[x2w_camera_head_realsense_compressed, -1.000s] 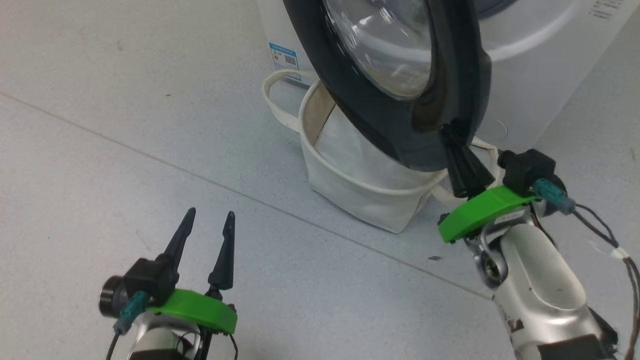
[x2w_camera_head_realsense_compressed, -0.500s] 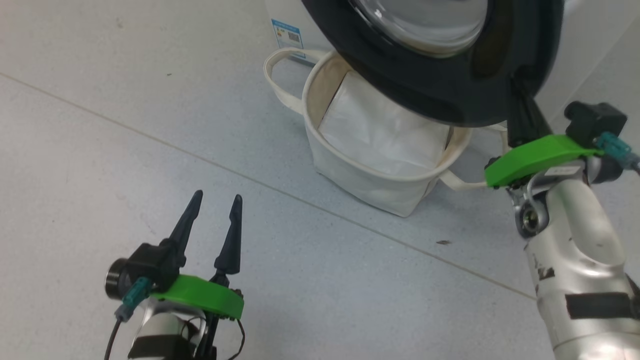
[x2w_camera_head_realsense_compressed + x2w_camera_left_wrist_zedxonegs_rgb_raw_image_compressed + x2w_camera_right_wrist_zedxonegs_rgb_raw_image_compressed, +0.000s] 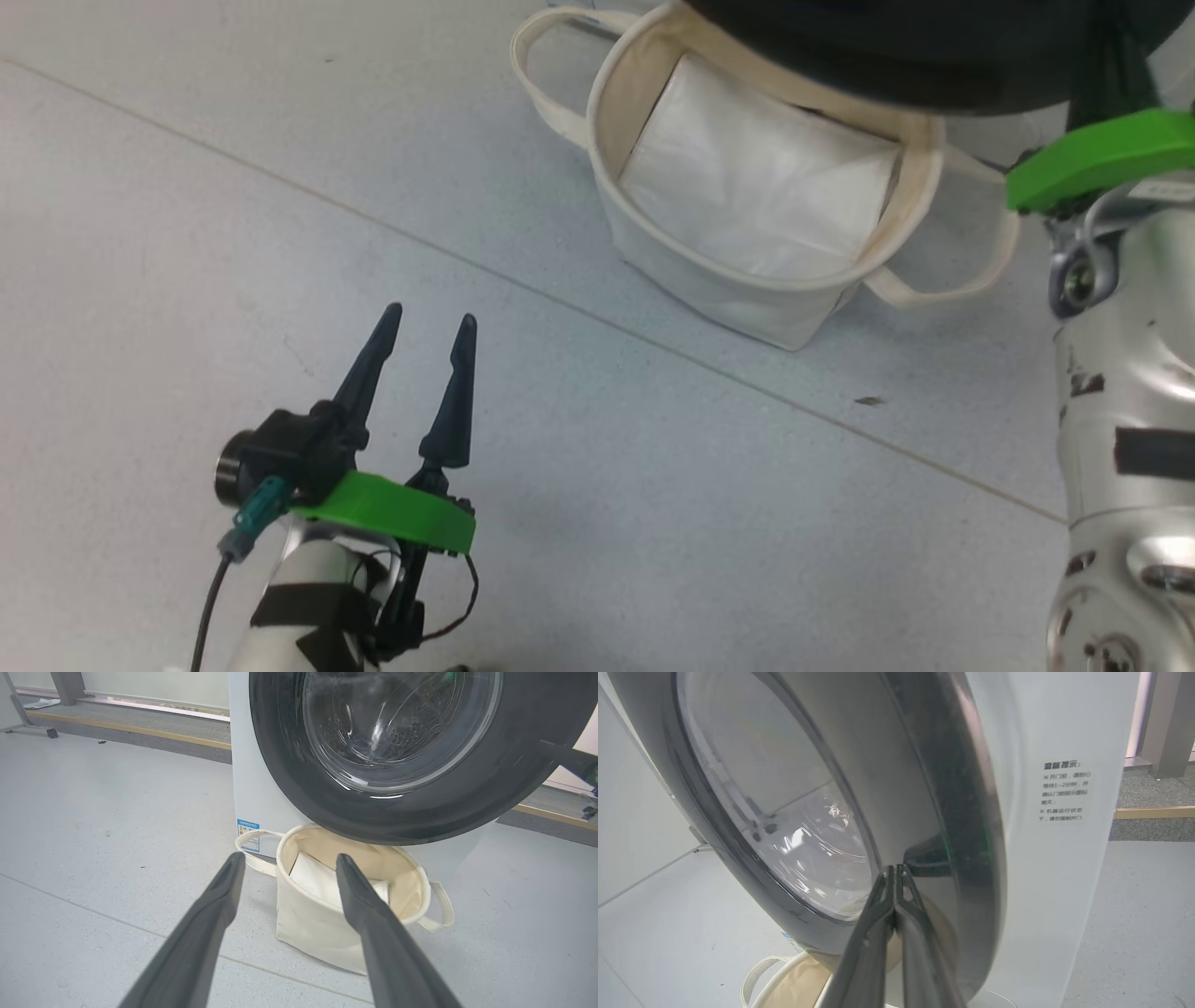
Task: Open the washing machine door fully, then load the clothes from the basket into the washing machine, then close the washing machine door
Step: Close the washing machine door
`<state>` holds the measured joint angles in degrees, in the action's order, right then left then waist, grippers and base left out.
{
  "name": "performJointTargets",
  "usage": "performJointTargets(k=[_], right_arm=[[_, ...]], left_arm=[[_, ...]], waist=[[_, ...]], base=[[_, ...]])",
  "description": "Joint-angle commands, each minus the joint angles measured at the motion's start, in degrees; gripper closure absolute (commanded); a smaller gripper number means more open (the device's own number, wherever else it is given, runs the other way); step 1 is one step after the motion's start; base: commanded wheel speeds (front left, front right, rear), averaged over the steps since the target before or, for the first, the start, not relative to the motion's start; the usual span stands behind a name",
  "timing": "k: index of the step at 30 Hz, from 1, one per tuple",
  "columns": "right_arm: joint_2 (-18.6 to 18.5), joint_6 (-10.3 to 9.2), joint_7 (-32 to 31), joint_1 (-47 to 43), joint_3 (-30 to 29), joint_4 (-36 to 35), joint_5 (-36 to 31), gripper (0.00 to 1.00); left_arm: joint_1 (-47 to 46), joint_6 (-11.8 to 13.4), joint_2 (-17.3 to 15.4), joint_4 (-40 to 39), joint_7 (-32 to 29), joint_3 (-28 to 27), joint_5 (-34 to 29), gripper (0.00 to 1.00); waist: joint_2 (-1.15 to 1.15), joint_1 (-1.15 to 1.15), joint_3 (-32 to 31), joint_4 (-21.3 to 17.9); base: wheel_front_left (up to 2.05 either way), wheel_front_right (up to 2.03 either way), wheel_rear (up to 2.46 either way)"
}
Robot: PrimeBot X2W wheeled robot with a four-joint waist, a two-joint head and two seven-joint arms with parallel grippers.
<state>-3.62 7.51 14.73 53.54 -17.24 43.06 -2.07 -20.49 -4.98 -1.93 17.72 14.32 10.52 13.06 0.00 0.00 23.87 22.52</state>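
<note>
The glossy black washing machine door point(image 3: 397, 751) stands partly swung out from the white washing machine point(image 3: 1064, 812), hanging over the cream basket point(image 3: 766, 271) on the floor. My right gripper point(image 3: 895, 870) is shut, its tips pressed on the door's outer face by the handle recess. Its green wrist mount point(image 3: 1102, 154) sits just right of the basket. My left gripper point(image 3: 425, 327) hovers open over bare floor, well in front and left of the basket. A flat white sheet point(image 3: 756, 177) lies in the basket; the clothes are out of view.
A floor seam point(image 3: 560, 308) runs diagonally between my left gripper and the basket. The basket's loop handles point(image 3: 943, 289) stick out to either side. A wall base and a metal frame leg point(image 3: 28, 723) stand far behind the washer's left.
The head camera has tilted down. Relative to the basket, my right gripper has moved right with the door's edge, swinging the door towards shut. The left gripper has held still, open.
</note>
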Motion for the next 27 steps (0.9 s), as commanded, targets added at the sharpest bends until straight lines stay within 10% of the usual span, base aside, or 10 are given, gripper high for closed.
performJointTargets(k=[1,27], right_arm=[[0.7,-0.02,0.3,2.4,0.7,-1.4,-0.6,1.0],[0.7,-0.02,0.3,21.8,-13.9,0.9,-6.2,1.0]], left_arm=[[-0.9,0.4,-1.0,-1.9,0.7,-1.7,0.3,0.0],[-5.5,2.0,-1.0,-2.9,0.7,2.7,4.9,0.0]], waist=[[0.0,0.0,1.1,0.5],[0.0,0.0,10.7,1.6]], base=[[0.0,0.0,0.0],[0.0,0.0,0.0]])
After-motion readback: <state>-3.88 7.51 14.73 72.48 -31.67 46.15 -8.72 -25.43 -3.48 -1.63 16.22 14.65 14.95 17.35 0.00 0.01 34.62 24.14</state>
